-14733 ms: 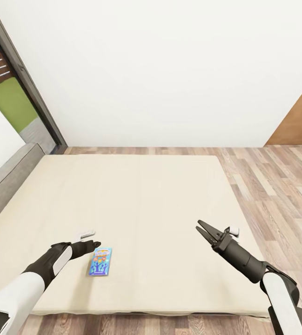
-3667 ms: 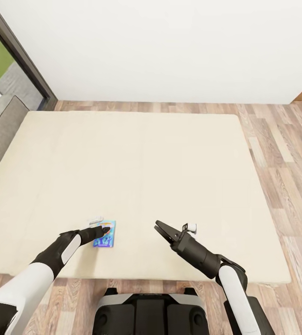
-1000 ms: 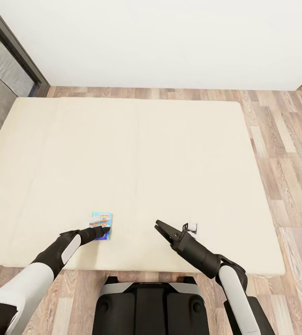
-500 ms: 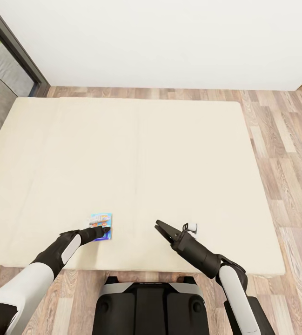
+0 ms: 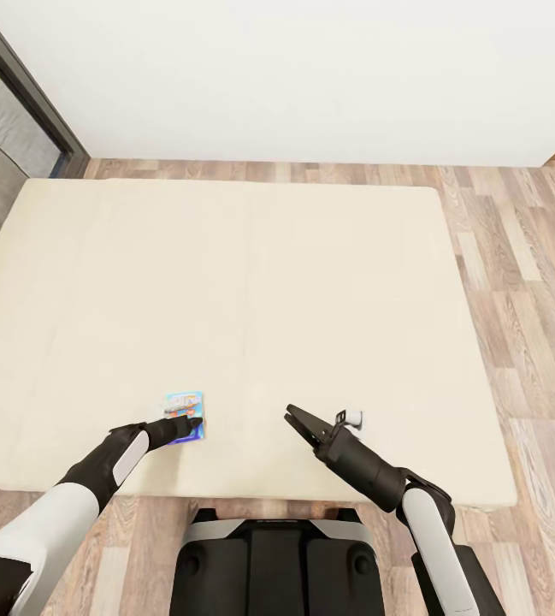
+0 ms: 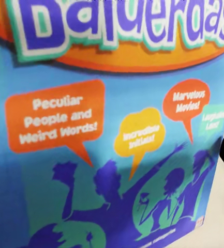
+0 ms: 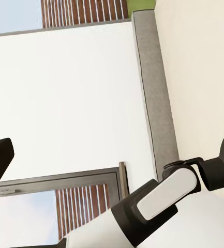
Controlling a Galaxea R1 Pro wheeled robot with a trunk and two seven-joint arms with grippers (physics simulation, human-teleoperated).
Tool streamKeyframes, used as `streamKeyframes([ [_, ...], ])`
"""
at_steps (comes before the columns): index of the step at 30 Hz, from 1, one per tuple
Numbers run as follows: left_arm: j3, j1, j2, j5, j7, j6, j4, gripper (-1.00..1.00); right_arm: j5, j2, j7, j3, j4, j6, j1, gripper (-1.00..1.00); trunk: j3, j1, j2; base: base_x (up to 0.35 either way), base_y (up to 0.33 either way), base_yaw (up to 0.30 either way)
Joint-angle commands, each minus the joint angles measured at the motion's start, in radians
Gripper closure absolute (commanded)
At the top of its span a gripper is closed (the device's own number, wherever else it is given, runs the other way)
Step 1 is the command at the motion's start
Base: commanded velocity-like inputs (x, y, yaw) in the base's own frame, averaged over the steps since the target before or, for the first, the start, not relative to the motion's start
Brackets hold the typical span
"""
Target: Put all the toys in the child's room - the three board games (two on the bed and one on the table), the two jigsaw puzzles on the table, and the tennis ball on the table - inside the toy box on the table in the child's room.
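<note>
The left gripper (image 5: 193, 421), its finger state impossible to tell, rested on the blue board game (image 5: 184, 415) near the bed's (image 5: 311, 282) front edge, right gripper (image 5: 295, 419) spread empty, boxing undone.

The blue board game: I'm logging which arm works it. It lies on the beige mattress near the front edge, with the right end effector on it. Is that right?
Not quite. The blue board game does lie on the beige mattress near its front edge, but the left end effector is at it, as the head view shows. The right end effector hangs open, apart from the game.
</note>
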Motion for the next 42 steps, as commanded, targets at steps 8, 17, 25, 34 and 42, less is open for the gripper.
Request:
streamKeyframes([
  [8, -0.005, 0.000, 0.002, 0.005, 0.000, 0.004, -0.001, -1.00, -0.003, 0.001, 0.000, 0.000, 0.000, 0.006, 0.000, -1.00, -0.001, 0.001, -0.001, -0.014, -0.114, 0.000],
  [17, -0.005, 0.000, 0.001, 0.005, 0.000, 0.004, -0.001, -1.00, -0.003, 0.001, 0.000, 0.000, 0.000, 0.006, 0.000, -1.00, -0.001, 0.001, -0.001, -0.010, -0.085, 0.000],
  [25, -0.005, 0.000, 0.001, 0.005, 0.000, 0.004, -0.001, -1.00, -0.003, 0.001, 0.000, 0.000, 0.000, 0.006, 0.000, -1.00, -0.001, 0.001, -0.001, -0.024, -0.161, 0.000],
  [34, -0.005, 0.000, 0.001, 0.005, 0.000, 0.004, -0.001, -1.00, -0.003, 0.001, 0.000, 0.000, -0.001, 0.006, 0.000, -1.00, -0.001, 0.001, -0.001, -0.047, -0.022, 0.000],
  [42, -0.005, 0.000, 0.001, 0.005, 0.000, 0.004, -0.001, -1.00, -0.003, 0.001, 0.000, 0.000, 0.000, 0.006, 0.000, -1.00, -0.001, 0.001, -0.001, -0.039, -0.155, 0.000],
])
